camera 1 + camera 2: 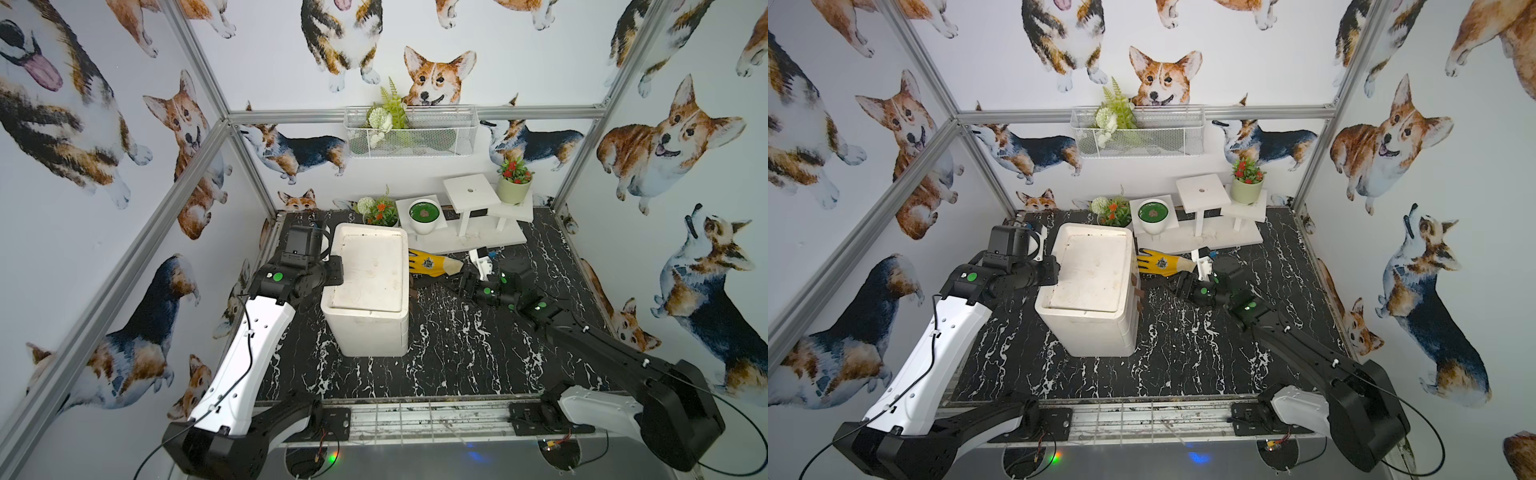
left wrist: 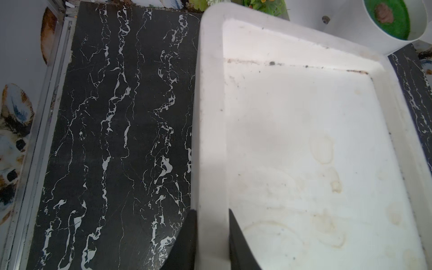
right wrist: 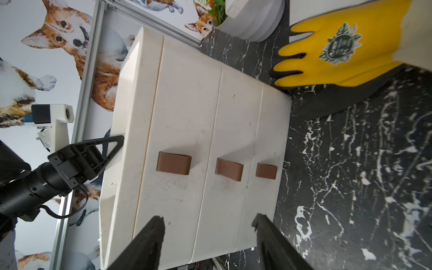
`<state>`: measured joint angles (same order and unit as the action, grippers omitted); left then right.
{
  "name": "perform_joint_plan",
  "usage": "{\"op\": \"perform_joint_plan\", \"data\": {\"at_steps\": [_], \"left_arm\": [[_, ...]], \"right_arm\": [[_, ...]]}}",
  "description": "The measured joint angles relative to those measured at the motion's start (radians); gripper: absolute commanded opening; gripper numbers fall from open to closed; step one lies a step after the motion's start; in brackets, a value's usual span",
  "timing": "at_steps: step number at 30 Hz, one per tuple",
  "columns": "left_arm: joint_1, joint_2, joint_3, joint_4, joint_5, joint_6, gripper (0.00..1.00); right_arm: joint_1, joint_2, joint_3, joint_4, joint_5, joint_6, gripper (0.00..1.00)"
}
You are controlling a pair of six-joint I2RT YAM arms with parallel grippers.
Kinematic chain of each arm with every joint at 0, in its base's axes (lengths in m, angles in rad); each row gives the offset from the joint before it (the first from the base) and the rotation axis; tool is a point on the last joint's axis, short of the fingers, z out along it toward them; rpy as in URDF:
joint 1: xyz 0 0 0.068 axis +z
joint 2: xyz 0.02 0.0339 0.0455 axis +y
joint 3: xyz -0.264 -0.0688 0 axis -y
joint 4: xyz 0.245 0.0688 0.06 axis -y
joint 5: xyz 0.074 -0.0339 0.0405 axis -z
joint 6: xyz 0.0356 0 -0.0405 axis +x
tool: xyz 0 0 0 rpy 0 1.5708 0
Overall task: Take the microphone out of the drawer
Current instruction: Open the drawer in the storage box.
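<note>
White drawer unit (image 1: 370,282) has all three drawers shut, brown handles (image 3: 174,163) toward the right arm; microphone not in sight. On its top rim the left gripper (image 2: 211,211) is clamped, one finger each side; the right gripper (image 3: 209,217) hangs spread and empty just before the drawer fronts, yellow glove (image 3: 339,53) nearby

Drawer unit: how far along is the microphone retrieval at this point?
Done: little; the left claw pinches the top rim of the drawer unit, bracing it. In hand: the right claw is open, facing the drawer fronts, touching none of the three brown handles. Left: all three drawers look closed and no microphone shows, so opening a drawer and lifting it out remain.
</note>
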<state>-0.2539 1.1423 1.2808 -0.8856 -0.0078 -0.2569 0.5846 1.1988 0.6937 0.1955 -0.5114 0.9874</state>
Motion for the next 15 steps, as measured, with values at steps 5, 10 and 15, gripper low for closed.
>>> {"op": "perform_joint_plan", "data": {"at_steps": [5, 10, 15], "left_arm": [[-0.008, -0.010, -0.005, -0.002, -0.016, -0.005, 0.20], [-0.009, -0.008, 0.003, -0.017, -0.016, 0.002, 0.20], [-0.009, 0.001, 0.020, -0.041, -0.016, 0.016, 0.20]], "right_arm": [[0.025, 0.131, 0.005, 0.170, -0.019, 0.077, 0.65], [0.048, 0.255, 0.048, 0.331, -0.039, 0.146, 0.60], [0.076, 0.352, 0.096, 0.455, -0.047, 0.197, 0.59]]}}
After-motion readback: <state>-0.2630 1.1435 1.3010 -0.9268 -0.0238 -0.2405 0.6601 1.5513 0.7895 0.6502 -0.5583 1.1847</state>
